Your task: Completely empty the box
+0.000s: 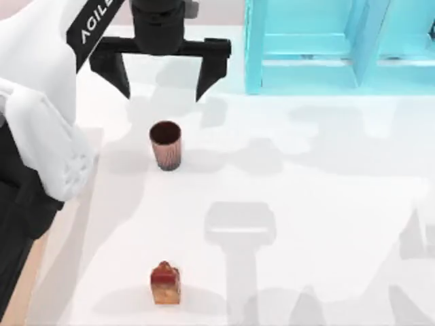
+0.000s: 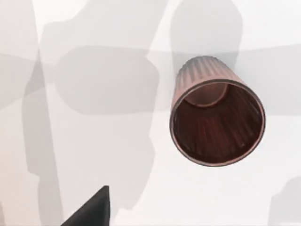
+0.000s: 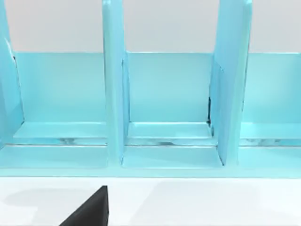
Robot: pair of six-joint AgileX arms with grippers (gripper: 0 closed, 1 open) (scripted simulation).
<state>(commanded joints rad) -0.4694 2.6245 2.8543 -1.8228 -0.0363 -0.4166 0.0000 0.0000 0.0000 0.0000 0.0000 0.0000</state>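
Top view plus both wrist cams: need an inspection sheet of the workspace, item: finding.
Surface: white tabletop, crossed by grey shadows.
Job's things: turquoise compartmented box at the table's back right, the compartments in view empty.
Clutter: dark brown ribbed cup upright on the table's left half, its mouth open and hollow in the left wrist view; small red-topped tan block near the table's front edge, apart from the cup.
Grippers: left gripper open, above the table behind the cup, holding nothing; right gripper faces the box, one dark finger in its wrist view.
Cables: nothing seen.
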